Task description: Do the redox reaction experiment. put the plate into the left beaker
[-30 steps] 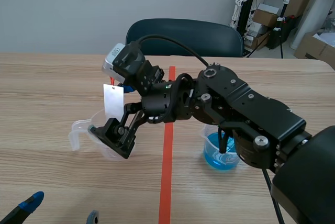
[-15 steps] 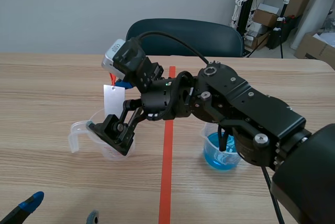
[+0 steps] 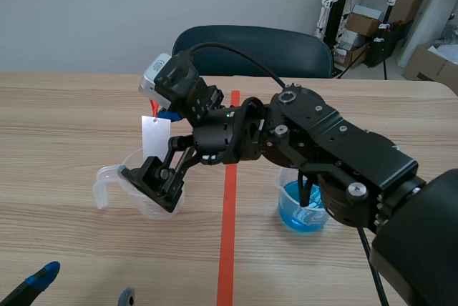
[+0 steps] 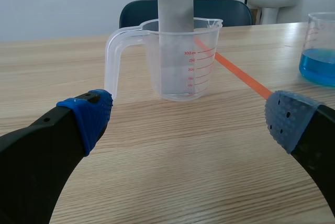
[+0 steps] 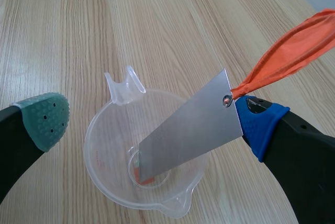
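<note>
The plate (image 5: 188,130) is a thin, flat, silvery-grey metal strip with straight edges and a dull sheen. A small hole is punched near one upper corner, and an orange ribbon (image 5: 282,59) is tied through it and trails up and away. The plate stands tilted inside the left beaker (image 5: 104,171), its lower end down on the beaker's floor and its upper part rising above the rim. The right wrist view shows a reddish reflection at its foot. The beaker is a clear plastic measuring jug with a handle, a pouring spout and red graduation marks on its wall. No liquid can be made out in it. The right gripper (image 5: 152,119) straddles the beaker with its fingers spread wide, one grey-green pad to one side and one blue pad by the plate's holed corner. Nothing is pinched between them, and whether that corner touches the blue pad cannot be told. The left gripper (image 4: 187,122) sits low over the table (image 4: 172,182), short of the beaker, and its two blue-padded fingers are likewise wide apart around nothing. Across the orange-red tape line (image 3: 227,242) stands the right beaker (image 4: 320,51), holding blue liquid.
</note>
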Tool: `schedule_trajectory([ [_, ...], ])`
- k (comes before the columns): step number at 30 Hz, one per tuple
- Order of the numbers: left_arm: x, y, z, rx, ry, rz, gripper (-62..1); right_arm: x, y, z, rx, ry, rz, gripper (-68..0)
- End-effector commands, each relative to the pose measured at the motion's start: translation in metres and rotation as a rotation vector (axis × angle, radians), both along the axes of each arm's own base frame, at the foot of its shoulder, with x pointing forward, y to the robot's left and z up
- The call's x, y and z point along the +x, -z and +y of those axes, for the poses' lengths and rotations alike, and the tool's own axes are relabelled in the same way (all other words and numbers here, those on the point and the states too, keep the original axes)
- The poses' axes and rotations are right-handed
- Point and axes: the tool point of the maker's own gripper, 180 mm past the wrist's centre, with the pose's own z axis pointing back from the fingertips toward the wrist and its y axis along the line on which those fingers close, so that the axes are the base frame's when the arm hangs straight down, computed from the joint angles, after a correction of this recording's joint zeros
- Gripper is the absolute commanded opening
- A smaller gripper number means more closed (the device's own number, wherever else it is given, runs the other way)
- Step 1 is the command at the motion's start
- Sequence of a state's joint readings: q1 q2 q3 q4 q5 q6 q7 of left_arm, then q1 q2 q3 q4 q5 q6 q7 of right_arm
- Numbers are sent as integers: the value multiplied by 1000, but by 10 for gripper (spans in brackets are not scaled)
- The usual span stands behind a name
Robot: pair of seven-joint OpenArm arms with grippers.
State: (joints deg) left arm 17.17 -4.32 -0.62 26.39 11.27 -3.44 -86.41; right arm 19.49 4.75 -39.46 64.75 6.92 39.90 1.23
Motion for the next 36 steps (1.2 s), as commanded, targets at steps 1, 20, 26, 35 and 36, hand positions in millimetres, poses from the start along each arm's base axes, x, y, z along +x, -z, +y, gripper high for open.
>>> schedule_trajectory([
  [1,-1,-11,4,-3,4,-56,7,7,-17,5,42,-7,-30,4],
  [20,-1,-11,4,-3,4,-56,7,7,-17,5,41,-7,-30,4],
  [26,-1,-11,4,-3,4,-56,7,7,-17,5,40,-7,-29,4],
  [35,-1,-11,4,-3,4,-56,7,7,-17,5,40,-7,-29,4],
  [36,-1,-11,4,-3,4,-56,7,7,-17,5,39,-7,-29,4],
])
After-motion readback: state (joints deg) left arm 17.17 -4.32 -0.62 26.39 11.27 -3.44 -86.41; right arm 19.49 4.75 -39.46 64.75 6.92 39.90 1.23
